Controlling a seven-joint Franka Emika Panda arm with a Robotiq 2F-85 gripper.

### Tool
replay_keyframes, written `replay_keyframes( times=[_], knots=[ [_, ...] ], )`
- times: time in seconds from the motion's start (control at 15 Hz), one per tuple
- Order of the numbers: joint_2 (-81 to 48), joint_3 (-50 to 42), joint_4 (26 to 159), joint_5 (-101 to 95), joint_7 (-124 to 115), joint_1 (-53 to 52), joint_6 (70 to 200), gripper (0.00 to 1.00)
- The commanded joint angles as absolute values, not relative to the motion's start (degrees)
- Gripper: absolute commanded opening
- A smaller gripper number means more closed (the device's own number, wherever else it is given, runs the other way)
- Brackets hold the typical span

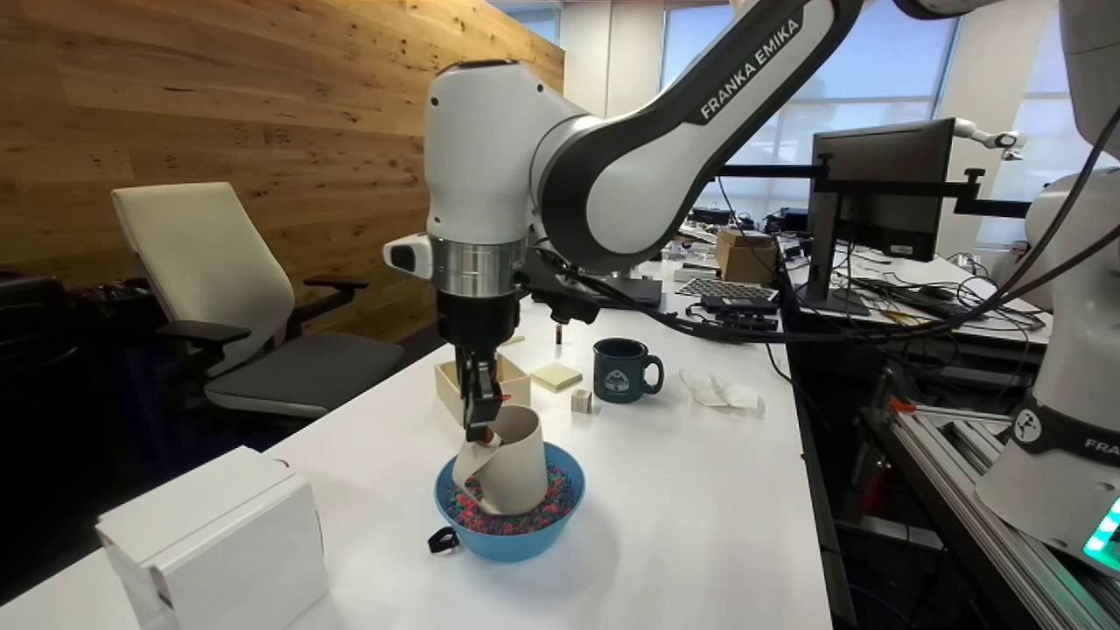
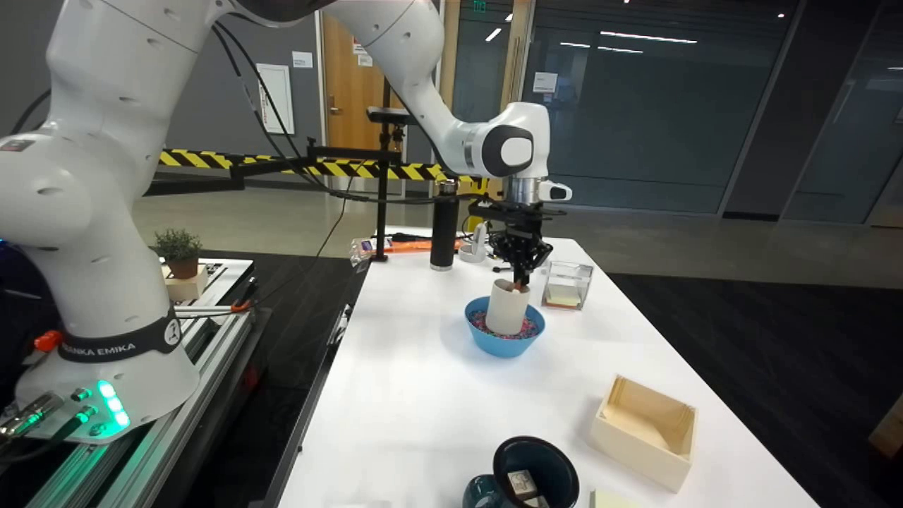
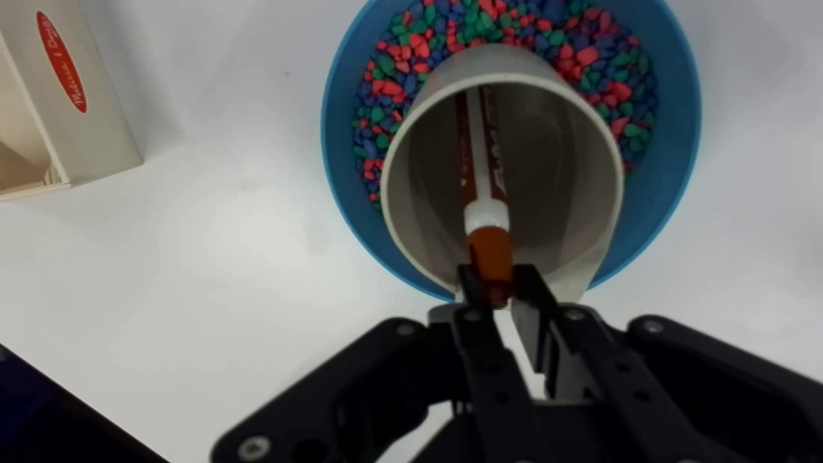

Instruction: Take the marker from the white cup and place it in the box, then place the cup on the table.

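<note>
The white cup [image 1: 523, 468] stands slightly tilted in the coloured gravel of a blue bowl [image 1: 516, 547]; the cup also shows in an exterior view [image 2: 506, 310] and the wrist view [image 3: 424, 193]. The marker [image 3: 490, 251], with an orange-brown cap and white collar, leans inside the cup with its cap end at the rim. My gripper [image 3: 495, 283] is shut on the cap end; its fingertips [image 1: 479, 430] are at the cup's rim. The marker's lower end is hidden in the cup. The tan wooden box [image 2: 635, 448] stands apart on the white table [image 2: 395, 402], beside the bowl.
A dark mug [image 1: 619, 376], sticky notes [image 1: 556, 377] and a small wooden cube [image 1: 582, 401] stand beyond the bowl. A large white box [image 1: 227, 551] is at the near edge. A clear container [image 2: 567, 284] and a black bottle [image 2: 444, 226] are on the table.
</note>
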State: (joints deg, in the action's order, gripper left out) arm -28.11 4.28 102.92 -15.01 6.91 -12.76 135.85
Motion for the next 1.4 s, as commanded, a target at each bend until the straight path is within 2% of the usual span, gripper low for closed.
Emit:
replay_keyframes(
  times=[0.0, 0.4, 1.0, 1.33],
  knots=[
    [-28.17, 3.64, 100.78, -16.50, 4.88, -13.11, 134.18, 0.04],
    [-25.64, 2.91, 99.03, -15.56, 2.50, -12.80, 133.71, 0.04],
    [-13.46, 1.97, 101.27, -15.46, -10.79, -12.20, 125.83, 0.04],
    [-14.66, 2.75, 103.76, -13.31, -9.83, -9.59, 137.26, 0.04]
  ],
)
